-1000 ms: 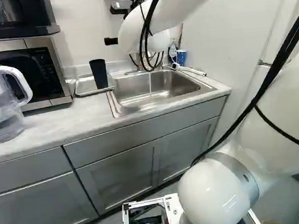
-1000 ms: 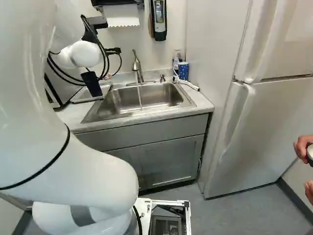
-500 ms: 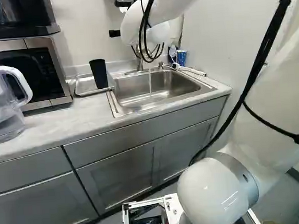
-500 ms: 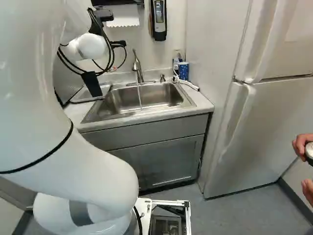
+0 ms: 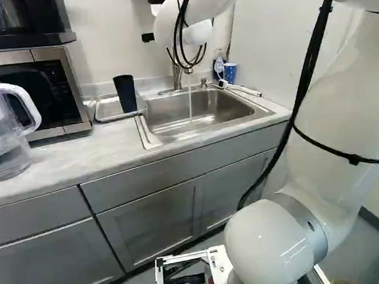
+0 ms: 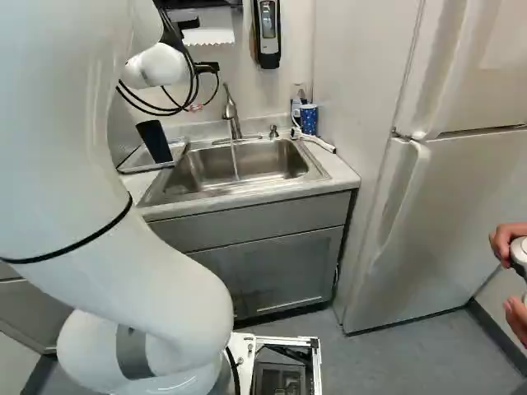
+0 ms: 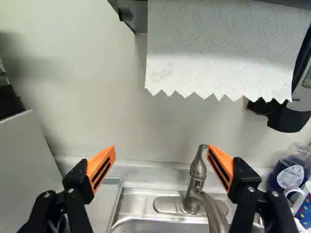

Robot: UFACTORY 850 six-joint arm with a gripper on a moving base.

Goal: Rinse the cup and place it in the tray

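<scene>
From where I stood, the tall black cup (image 5: 125, 93) sat in the shallow grey tray (image 5: 109, 108), and the black gripper (image 7: 161, 151) held nothing, its orange-padded fingers spread. Water (image 6: 235, 162) ran from the curved silver tap (image 7: 198, 170); an off-centre descent might have knocked it, leaving the sink running

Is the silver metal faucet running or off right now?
Running. A thin stream of water falls from the silver metal faucet into the stainless-steel sink, visible in both base views.
</scene>
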